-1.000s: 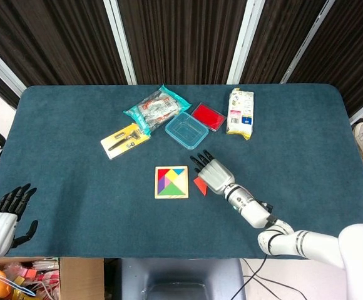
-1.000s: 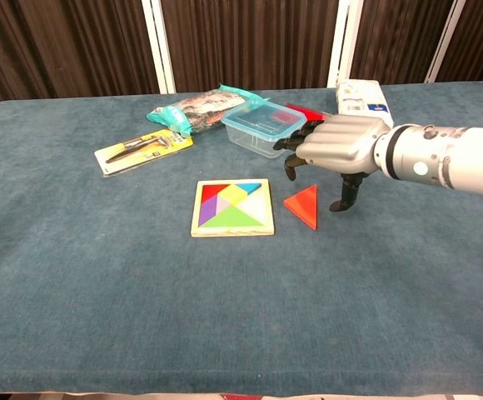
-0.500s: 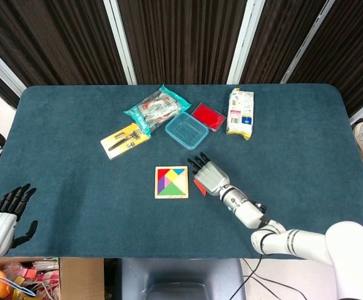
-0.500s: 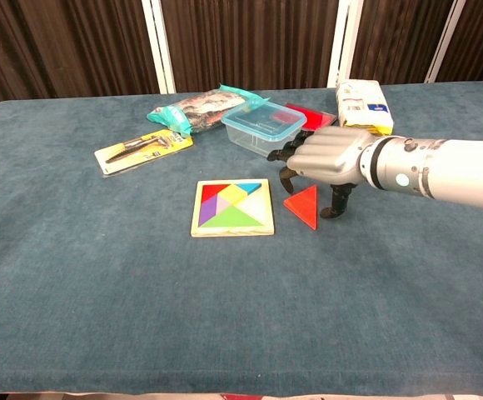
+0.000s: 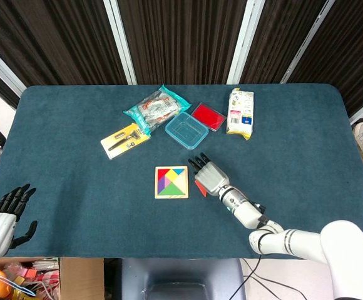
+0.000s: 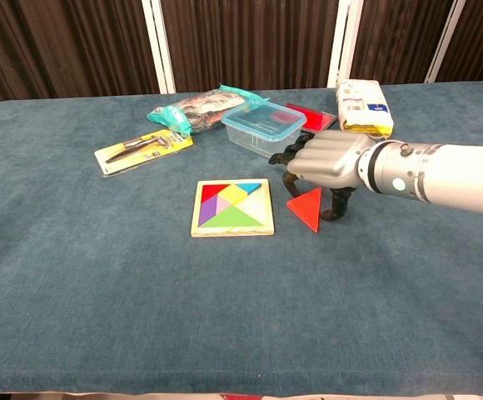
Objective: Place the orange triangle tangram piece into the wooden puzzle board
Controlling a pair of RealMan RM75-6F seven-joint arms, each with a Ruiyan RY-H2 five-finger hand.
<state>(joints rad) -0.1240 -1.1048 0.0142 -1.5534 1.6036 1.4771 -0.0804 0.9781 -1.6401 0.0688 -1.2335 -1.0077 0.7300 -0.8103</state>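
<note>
The orange triangle [image 6: 308, 207] lies on the blue cloth just right of the wooden puzzle board [image 6: 232, 207], which is filled with coloured pieces. My right hand [image 6: 325, 162] is low over the triangle, its fingers at the piece's left edge and its thumb at the right edge, pinching it. From the head view, the right hand [image 5: 208, 176] covers most of the triangle [image 5: 199, 188], beside the board [image 5: 171, 182]. My left hand [image 5: 3, 215] hangs off the table's near left corner, fingers apart and holding nothing.
Behind the hand stand a clear plastic container [image 6: 264, 127] and a red flat pack [image 5: 208, 115]. A white packet [image 5: 240, 112] lies at the back right. A yellow tool pack [image 5: 125, 139] and a snack bag [image 5: 157, 107] lie at the back left.
My right hand has stayed at the triangle, its fingers and thumb closing on its edges. The triangle has shifted slightly. The left hand has stayed put.
</note>
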